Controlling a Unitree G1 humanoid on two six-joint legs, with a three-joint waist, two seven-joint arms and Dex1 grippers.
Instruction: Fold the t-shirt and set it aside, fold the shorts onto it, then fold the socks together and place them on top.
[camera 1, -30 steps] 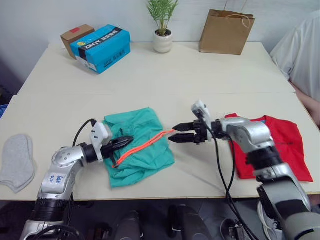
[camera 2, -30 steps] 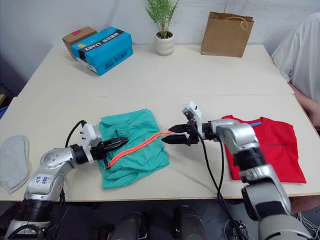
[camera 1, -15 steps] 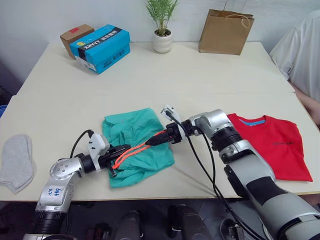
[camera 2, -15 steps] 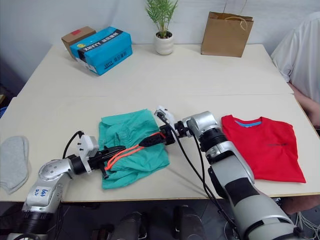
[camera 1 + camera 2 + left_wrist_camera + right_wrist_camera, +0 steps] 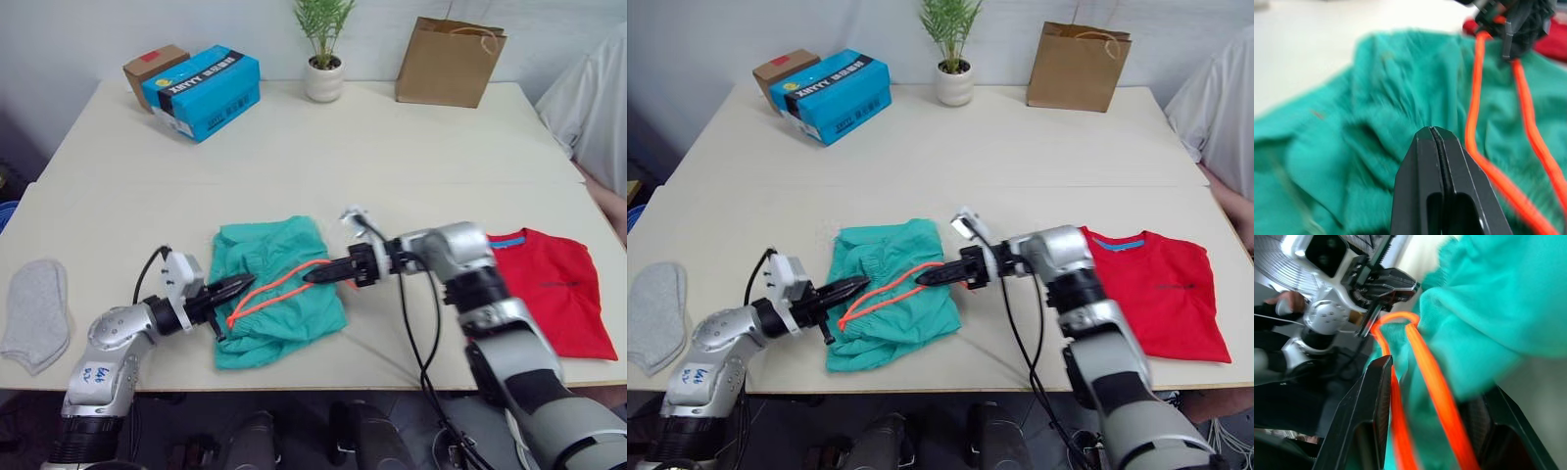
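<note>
left claw (image 5: 854, 286) pinched closed, empty, over shorts (image 5: 887, 294); right claw (image 5: 929, 277) partly open, straddling drawstring (image 5: 892, 285). risk: cord snags, dragging shorts crooked.

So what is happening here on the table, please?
The robot is working on the teal-green fabric shorts, crumpled at the table's near edge. Its left gripper, fingers shut, and its right gripper, fingers open around the neon orange drawstring, meet over them. The bright red t-shirt lies flat alongside; a grey sock waits.
</note>
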